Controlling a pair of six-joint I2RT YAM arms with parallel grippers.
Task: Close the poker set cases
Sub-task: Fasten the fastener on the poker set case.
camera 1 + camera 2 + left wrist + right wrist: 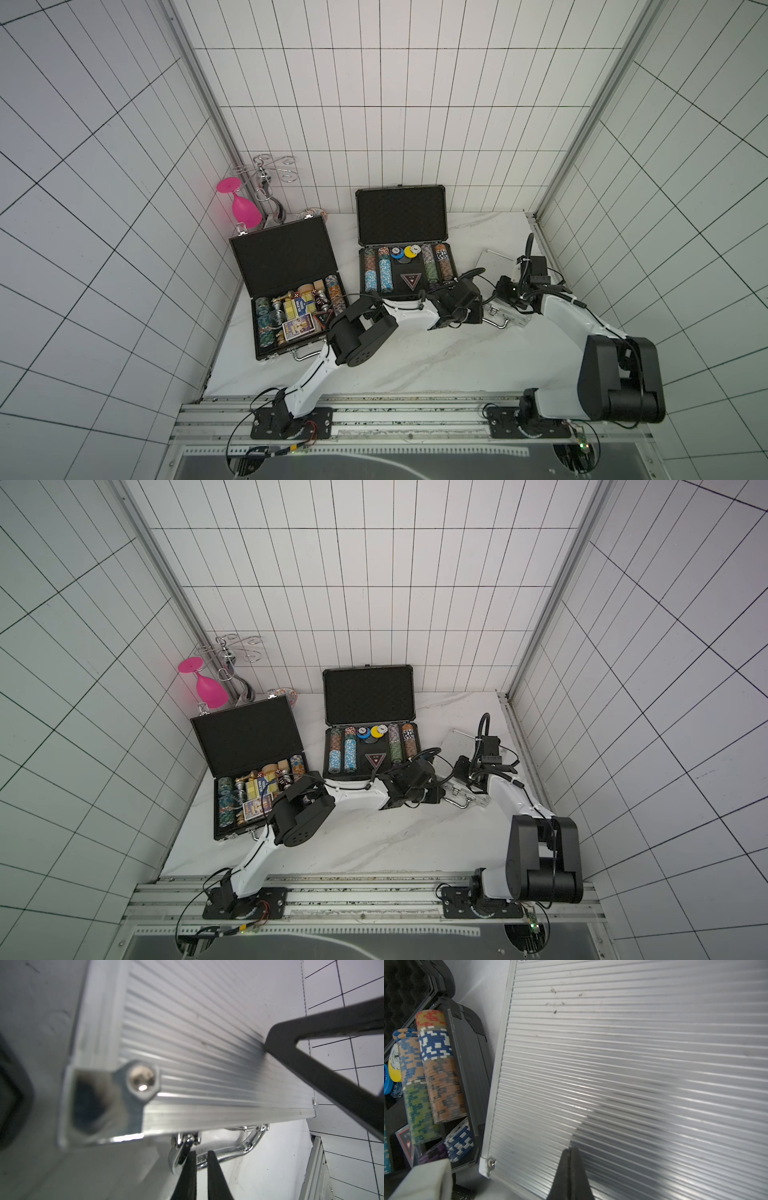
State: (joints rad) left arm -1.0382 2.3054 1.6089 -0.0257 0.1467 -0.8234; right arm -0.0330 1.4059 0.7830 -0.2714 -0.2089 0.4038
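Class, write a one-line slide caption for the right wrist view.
Right gripper, fingers shut, on the ribbed small silver aluminium case, beside poker chip stacks in the open dark grey case.

Silver case, right: bare aluminium with fine parallel ribbing and a few dark specks. Its handle is bright chrome. Dark grey case, centre: black corners, black egg-crate foam in the lid. Its chip stacks are banded light blue, orange-brown, green and blue-white. Black case, left: black foam lining. Wine glass, far left: solid pink. Table: white marble, grey veining. Walls: white tiles, black grid lines.
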